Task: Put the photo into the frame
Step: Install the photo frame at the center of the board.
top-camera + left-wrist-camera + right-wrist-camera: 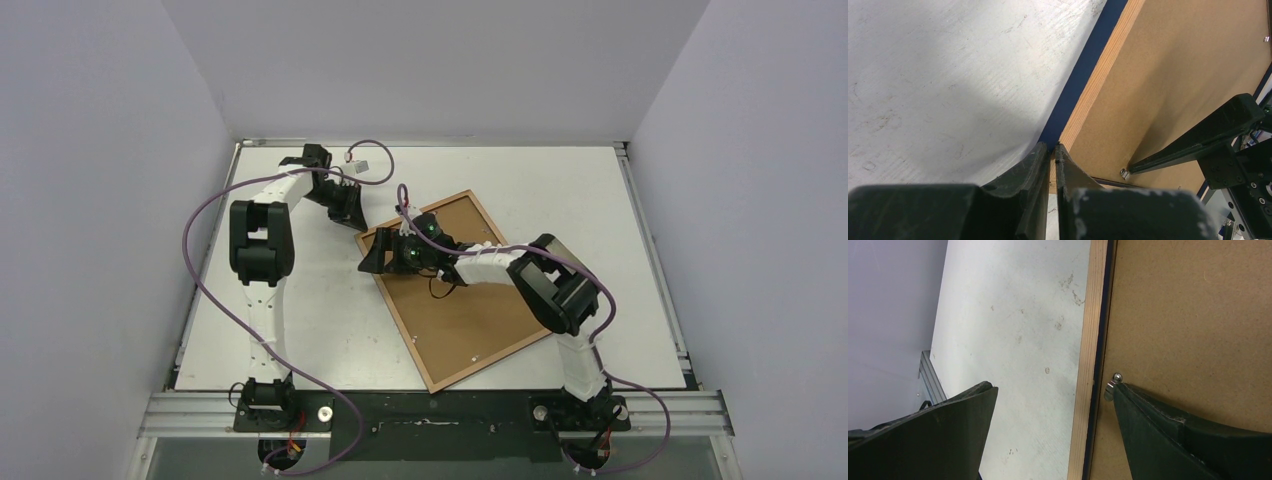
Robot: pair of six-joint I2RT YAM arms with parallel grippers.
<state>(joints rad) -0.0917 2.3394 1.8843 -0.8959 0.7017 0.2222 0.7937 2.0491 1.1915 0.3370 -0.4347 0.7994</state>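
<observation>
From above, the frame (pixel 408 335) lies flat on the white table (pixel 300 330), turned at an angle, with its light wood rim facing up around a brown backing board (pixel 480 310). The left arm reaches out to the frame's far left corner, where the left end effector (pixel 350 212) sits. The right arm bends across the board, and the right end effector (pixel 380 258) is at the frame's left edge, just below that corner.

In the left wrist view, the two dark fingers are pressed almost together on the tip of the frame's corner, with a sliver of wood colour showing between them (so they rest on the frame itself). The rim runs away from the fingertips as a pale wood-grain band with a dark blue strip along its outer side, against the table. On the right of this view, one finger (pixel 1198 140) of the other arm slants down across the board, its tip at a small metal clip (pixel 1124 173).

In the right wrist view, the fingers stand wide apart and straddle the frame's rim. One finger is over the bare table. The other is over the backing board, with its tip touching the small metal clip just inside the rim. Nothing is held between them.
</observation>
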